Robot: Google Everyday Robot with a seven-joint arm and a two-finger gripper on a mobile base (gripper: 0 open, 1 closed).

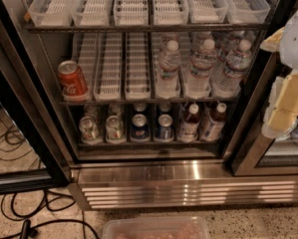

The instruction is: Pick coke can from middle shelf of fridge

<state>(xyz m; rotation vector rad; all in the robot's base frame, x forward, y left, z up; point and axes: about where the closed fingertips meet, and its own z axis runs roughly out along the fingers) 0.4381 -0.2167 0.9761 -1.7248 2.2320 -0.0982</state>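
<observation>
Far left on the dark metal middle shelf [138,102], a small red silver-topped coke can [73,80] stands near upright, well left of the cream two-finger gripper [283,106] at the right edge; whether it is open cannot be told.

Warm, dim light fills the fridge [51,49] left of the tool [287,101], itself pale at the right edge; glare streaks the steel base [178,172] down-left of it.

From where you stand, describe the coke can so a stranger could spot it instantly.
Look in the fridge, at the middle shelf with white lane trays and water bottles. At its far left end, away from the gripper at the right edge, the coke can stands: the only red can.
</observation>
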